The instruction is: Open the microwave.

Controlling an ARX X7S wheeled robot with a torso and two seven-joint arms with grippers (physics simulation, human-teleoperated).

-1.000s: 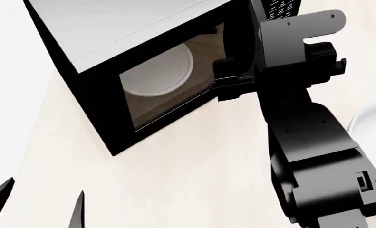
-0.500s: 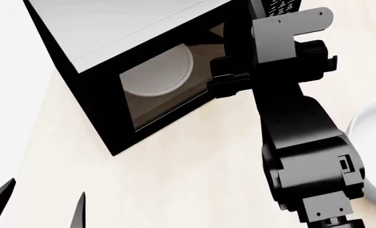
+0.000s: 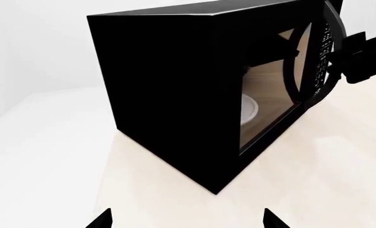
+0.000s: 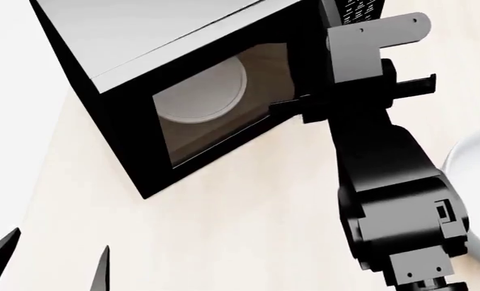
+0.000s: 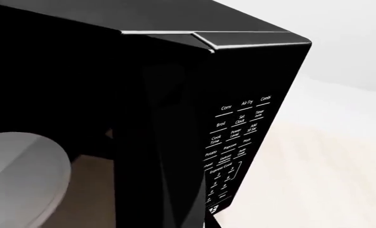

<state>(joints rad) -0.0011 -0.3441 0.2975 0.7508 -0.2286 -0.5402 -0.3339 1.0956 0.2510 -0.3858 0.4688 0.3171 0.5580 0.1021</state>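
The microwave (image 4: 183, 91) sits at 11 o'clock on the pale counter (image 4: 248, 206), its door ajar. The right gripper (image 4: 300, 109), its spread unclear, hooks the door's free edge; pulling outward seems next. The left gripper (image 4: 50, 260) hangs open at 7 o'clock.

Glossy black blocky right arm (image 4: 394, 182), small screws, grey flat bracket (image 4: 377, 33), pointed black left claw (image 4: 50, 260) tips

head: looked down over microwave (image 4: 183, 91) at 11 o'clock | left wrist: farther, side-on | right wrist: close on keypad (image 5: 235, 142) | shared: microwave
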